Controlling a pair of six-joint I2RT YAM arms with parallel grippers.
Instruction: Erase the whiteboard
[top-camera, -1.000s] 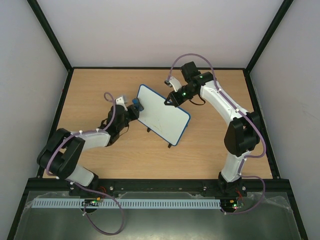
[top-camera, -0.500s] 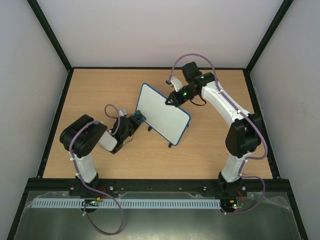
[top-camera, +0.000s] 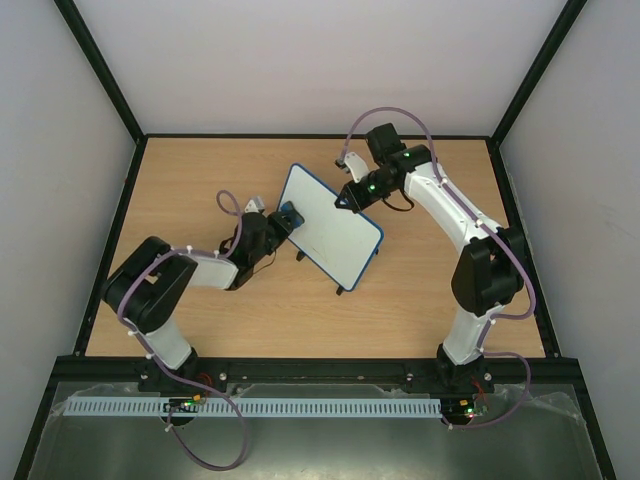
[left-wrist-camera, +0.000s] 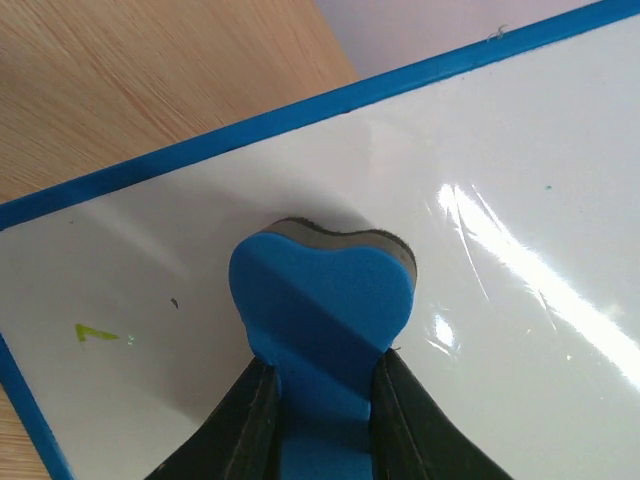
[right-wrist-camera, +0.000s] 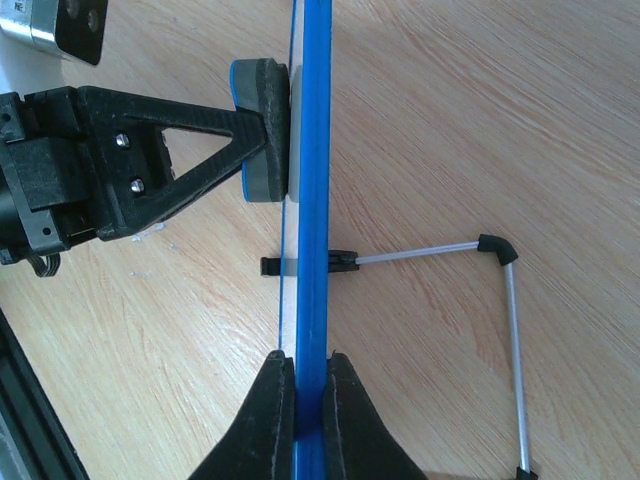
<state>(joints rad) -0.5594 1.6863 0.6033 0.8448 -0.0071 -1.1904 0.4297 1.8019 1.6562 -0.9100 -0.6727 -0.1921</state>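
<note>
The whiteboard (top-camera: 335, 227), white with a thin blue rim, stands tilted on its black feet at mid table. My right gripper (top-camera: 343, 200) is shut on its top rim (right-wrist-camera: 312, 300), seen edge-on in the right wrist view. My left gripper (top-camera: 281, 220) is shut on the blue-and-black eraser (left-wrist-camera: 320, 300), whose dark felt face presses on the board's face (left-wrist-camera: 500, 300) near its left end. The eraser also shows in the right wrist view (right-wrist-camera: 262, 128). A small yellow-green mark (left-wrist-camera: 95, 333) and a tiny dark speck (left-wrist-camera: 176, 302) lie on the board left of the eraser.
The wooden table (top-camera: 200, 300) is bordered by a black frame and white walls. The board's wire stand (right-wrist-camera: 500, 290) with black caps sticks out behind it on the table.
My left arm swung back up and right, bringing the eraser onto the board's left part. The right gripper kept its hold on the top rim; the board shifted slightly.
</note>
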